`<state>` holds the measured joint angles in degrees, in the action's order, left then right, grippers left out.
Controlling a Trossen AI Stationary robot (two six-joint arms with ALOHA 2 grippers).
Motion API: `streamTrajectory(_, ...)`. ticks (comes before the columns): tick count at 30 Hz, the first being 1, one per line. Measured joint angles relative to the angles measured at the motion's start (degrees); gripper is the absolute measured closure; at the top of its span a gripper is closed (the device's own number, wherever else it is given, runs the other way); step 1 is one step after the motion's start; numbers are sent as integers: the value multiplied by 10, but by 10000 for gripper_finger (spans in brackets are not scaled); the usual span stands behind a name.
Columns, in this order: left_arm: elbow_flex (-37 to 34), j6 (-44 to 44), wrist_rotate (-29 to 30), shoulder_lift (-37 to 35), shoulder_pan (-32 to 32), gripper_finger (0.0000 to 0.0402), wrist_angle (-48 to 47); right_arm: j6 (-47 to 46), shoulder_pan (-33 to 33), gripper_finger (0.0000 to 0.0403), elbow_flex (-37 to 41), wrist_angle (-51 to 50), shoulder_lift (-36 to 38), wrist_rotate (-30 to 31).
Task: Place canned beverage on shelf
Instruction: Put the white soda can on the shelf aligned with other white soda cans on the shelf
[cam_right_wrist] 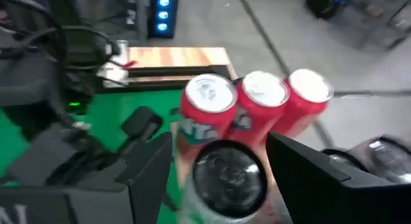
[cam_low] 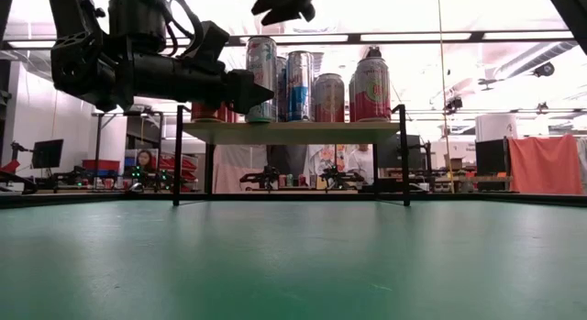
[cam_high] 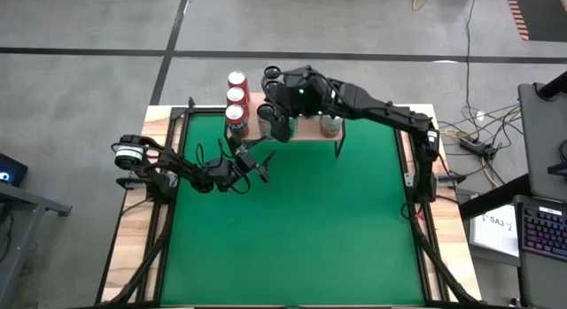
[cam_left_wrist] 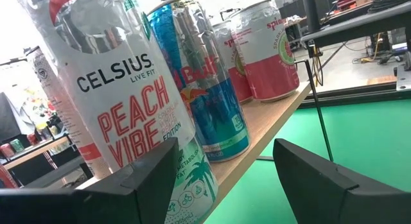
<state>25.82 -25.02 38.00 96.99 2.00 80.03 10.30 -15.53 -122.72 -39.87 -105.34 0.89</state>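
Celsius can [cam_left_wrist: 122,115] before left hand [cam_left_wrist: 221,185], crowded shelf [cam_left_wrist: 270,124]

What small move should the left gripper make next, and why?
Probably draw the left gripper straight back from the shelf: the Celsius can already stands on it, the jaws are open beside it, and the right gripper hangs above the cans.

We note glossy printed metal on the cans [cam_left_wrist: 212,89]. Shelf [cam_left_wrist: 270,124]: bare light wood top, smooth and matt, on thin black metal legs. Table [cam_high: 292,220]: matt green surface.
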Motion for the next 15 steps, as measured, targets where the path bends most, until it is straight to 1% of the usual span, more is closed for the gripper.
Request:
streamTrajectory(2,0,0,0,0,0,162,0,-16,-6,143,0,-12,0,-14)
streamTrajectory(10,0,-4,0,0,0,162,0,-6,-6,67,1,-26,-17,-10)
streamTrajectory(15,0,-4,0,0,0,162,-5,2,-7,44,1,-29,-19,-8)
